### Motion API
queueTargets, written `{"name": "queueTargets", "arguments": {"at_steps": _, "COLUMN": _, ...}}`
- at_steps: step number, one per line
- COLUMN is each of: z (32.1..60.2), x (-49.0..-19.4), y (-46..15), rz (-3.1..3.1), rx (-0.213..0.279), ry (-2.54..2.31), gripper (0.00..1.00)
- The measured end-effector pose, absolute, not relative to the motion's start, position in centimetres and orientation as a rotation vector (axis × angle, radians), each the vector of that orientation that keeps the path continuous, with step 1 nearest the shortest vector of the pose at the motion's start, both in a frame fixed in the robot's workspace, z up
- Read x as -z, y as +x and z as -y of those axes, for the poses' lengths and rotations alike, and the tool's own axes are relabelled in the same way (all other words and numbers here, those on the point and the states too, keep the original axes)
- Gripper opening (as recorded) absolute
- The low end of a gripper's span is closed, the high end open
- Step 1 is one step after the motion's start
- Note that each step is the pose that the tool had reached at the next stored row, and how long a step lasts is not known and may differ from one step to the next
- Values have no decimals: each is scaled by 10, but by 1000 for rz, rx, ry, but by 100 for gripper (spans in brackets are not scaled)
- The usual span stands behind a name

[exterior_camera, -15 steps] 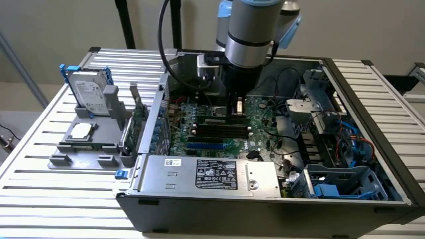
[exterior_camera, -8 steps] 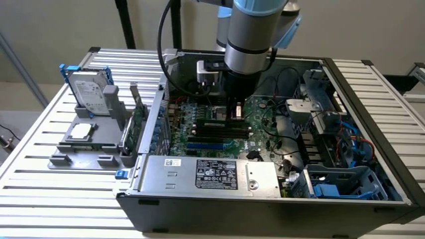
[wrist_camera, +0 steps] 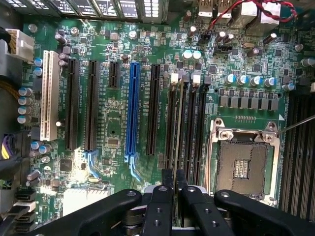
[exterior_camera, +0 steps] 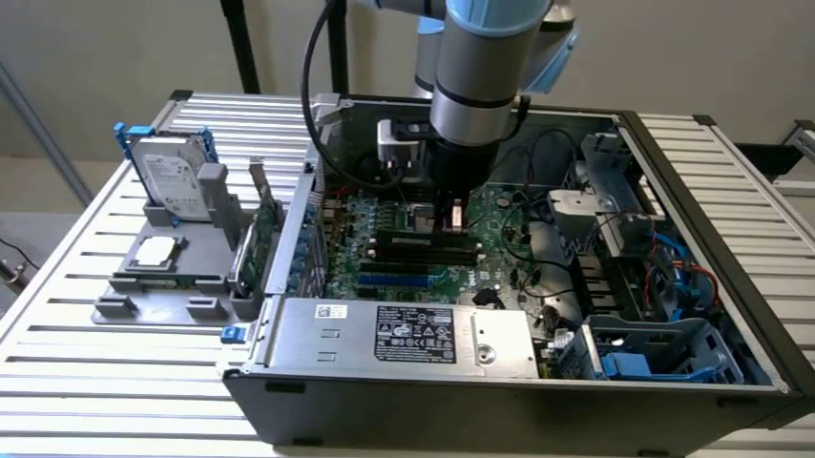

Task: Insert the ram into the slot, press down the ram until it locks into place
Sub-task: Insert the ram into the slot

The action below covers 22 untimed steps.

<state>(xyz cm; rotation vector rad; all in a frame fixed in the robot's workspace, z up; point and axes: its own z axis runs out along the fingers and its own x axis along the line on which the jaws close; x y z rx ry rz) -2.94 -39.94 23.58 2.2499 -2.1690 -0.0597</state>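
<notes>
A: Spotted the ram (wrist_camera: pixel 180 132)?
B: Yes, pinched edge-on in the clenched jaws of the gripper (wrist_camera: pixel 175 175), lined up along the slot (wrist_camera: pixel 179 84), between the blue slot (wrist_camera: pixel 130 113) and the processor socket (wrist_camera: pixel 243 164). Cannot tell whether seated yet.
A: Worried about anything?
B: Could land in a neighbouring socket (wrist_camera: pixel 190 128) if shifted sideways. Could latch at one end only if pressed while tilted. Might flex the motherboard (wrist_camera: pixel 113 132) if forced against a misaligned notch
</notes>
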Motion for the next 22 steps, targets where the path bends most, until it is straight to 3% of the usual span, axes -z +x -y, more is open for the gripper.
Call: {"name": "queueTargets", "arguments": {"at_steps": 22, "z": 400, "x": -232, "y": -31, "rz": 2167, "rx": 31, "ry": 2269, "gripper": 14}}
